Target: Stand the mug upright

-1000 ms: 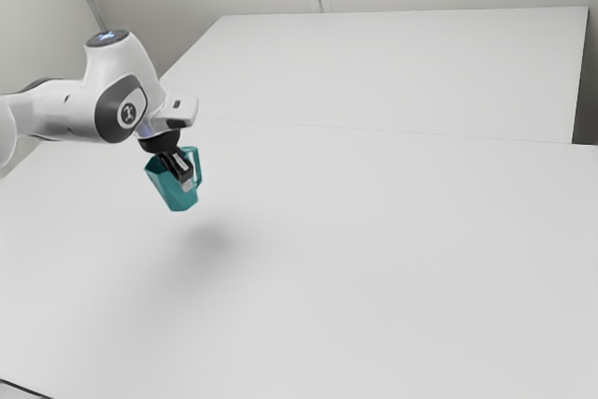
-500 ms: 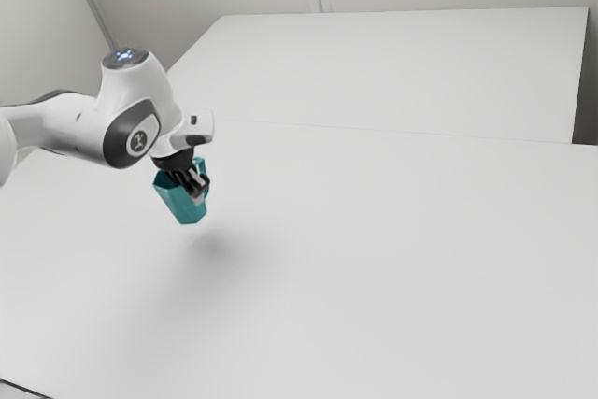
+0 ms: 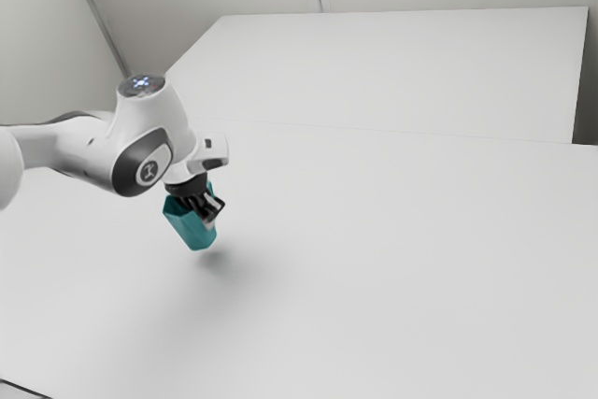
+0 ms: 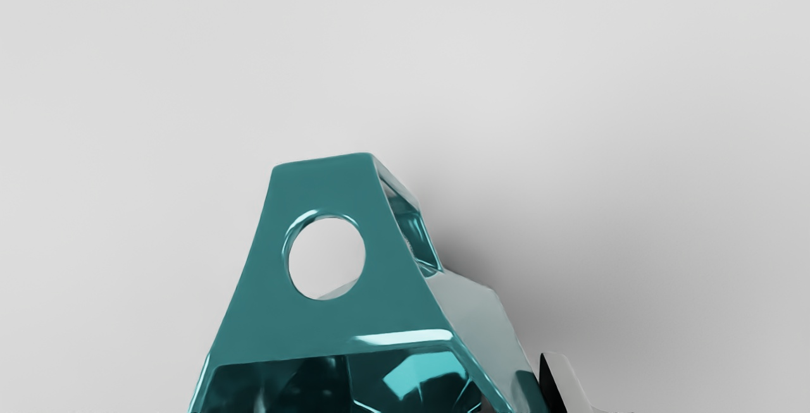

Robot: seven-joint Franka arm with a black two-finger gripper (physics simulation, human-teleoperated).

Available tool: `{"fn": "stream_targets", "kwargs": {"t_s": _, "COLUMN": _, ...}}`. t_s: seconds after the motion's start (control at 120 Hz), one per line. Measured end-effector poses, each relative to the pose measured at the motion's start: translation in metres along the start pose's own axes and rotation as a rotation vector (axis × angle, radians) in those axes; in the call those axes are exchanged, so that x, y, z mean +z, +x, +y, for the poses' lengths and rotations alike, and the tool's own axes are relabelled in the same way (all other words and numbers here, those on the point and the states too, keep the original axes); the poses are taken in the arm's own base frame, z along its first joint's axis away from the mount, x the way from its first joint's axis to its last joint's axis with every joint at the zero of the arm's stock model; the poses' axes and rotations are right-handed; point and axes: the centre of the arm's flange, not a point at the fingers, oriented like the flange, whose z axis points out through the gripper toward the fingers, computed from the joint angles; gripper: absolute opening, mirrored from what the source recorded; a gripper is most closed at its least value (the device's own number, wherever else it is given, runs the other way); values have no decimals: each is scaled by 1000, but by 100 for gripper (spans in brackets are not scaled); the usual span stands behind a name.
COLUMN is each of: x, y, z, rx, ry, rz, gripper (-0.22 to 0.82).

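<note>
Mug [image 3: 190, 228]: in my gripper [image 3: 211, 219], left of centre in the exterior view's frame, tipped over, its mouth toward the upper left and its base toward the lower right

Grip: closed on the mug's wall as I read it, since the mug hangs with the arm [image 3: 79, 149]; from the wrist camera I see one finger [image 4: 562, 380] against the outside, and the other's contact I can't make out

Handle [image 4: 321, 191]: sticking out to one side of the gripper, with a round hole through its broad flat part

Shadow [image 3: 222, 268]: on the white table [image 3: 392, 259], just below and to the right of the base in the exterior frame; I take the base to be slightly clear of the surface

Done: the mug is in hand and near the tabletop, with its mouth more up than down, by my reading

Left: I'd judge the lean has to come out, the base has to meet the table flat, and then I let go and back off

Risk: if I release at this slant, it could land on the base's edge and roll onto its side
</note>
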Motion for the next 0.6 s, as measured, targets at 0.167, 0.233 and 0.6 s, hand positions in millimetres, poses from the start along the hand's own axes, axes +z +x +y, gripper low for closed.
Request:
{"fn": "stream_targets", "kwargs": {"t_s": 0.167, "x": 11, "y": -6, "z": 8, "rx": -35, "ry": -1, "rz": -7, "gripper": -17}}
{"fn": "stream_targets", "kwargs": {"t_s": 0.233, "x": 14, "y": -7, "z": 11, "rx": -42, "ry": 4, "rz": -7, "gripper": -17}}
{"fn": "stream_targets", "kwargs": {"t_s": 0.6, "x": 38, "y": -4, "z": 14, "rx": -99, "ry": 0, "rz": -26, "gripper": -17}}
